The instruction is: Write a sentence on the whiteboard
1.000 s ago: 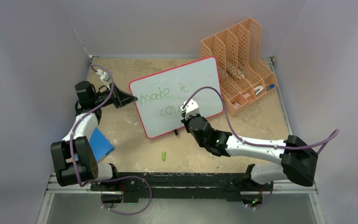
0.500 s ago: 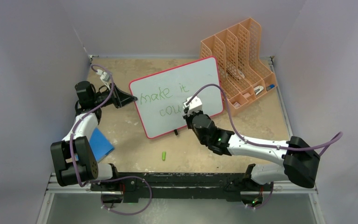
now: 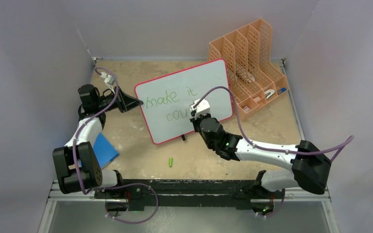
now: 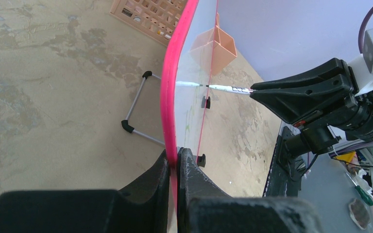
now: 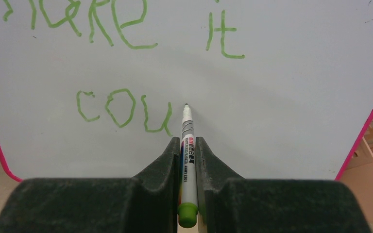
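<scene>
While the whiteboard (image 3: 209, 82) stands propped at a tilt mid-counter (image 3: 136, 145) in the top view, left claw (image 3: 138, 102) is on its left rim and right claw (image 3: 194, 108) is over the lower writing line. Sentence (image 3: 171, 103) in green reads "make it" on top, "cou" below. Orange file rack (image 3: 250, 63) sits just beside the board's right edge. Blue pad (image 3: 106, 148) lies near-left by the left arm. Small green cap (image 3: 171, 161) lies on the counter in front of the board, apart from it.

Left wrist: board seen edge-on. Left claw is clamped tight on the pink rim, one finger on each face. Wire stand (image 4: 136, 104) shows behind the board. Marker (image 4: 230, 89) comes in from the right claw, tip just short of the writing face.

Right wrist: right claw is closed down on the marker barrel, fingers only a barrel's width apart, green end toward the camera. Tip sits just off the board, right of the "u" in "cou", level with the top of that letter. "make" is cut off at the top-left of the frame. Rack shows past the right rim.
</scene>
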`<state>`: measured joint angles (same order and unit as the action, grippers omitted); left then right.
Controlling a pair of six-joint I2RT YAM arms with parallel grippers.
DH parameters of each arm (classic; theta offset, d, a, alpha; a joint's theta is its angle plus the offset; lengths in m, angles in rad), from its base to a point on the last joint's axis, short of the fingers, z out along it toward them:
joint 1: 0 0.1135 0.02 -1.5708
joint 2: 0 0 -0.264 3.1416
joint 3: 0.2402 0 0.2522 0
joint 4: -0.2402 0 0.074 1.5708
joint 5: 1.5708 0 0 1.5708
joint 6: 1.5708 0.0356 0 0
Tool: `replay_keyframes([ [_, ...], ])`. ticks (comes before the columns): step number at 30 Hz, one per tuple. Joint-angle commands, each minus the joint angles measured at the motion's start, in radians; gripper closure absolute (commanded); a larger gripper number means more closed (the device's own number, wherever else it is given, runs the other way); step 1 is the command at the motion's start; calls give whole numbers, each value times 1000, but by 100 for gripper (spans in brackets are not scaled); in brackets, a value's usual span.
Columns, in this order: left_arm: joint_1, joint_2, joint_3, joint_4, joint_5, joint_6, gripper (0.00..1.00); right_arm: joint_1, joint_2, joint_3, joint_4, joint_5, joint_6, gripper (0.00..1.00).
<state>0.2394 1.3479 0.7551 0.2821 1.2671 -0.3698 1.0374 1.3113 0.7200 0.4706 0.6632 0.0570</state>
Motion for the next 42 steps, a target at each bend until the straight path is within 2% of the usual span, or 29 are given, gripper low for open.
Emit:
replay_keyframes([
  [1, -18, -16, 12, -3, -5, 46, 100, -4, 7, 50, 55, 4, -19, 100],
  [42, -18, -15, 12, -3, -6, 46, 100, -3, -32, -35, -69, -8, 97, 100],
])
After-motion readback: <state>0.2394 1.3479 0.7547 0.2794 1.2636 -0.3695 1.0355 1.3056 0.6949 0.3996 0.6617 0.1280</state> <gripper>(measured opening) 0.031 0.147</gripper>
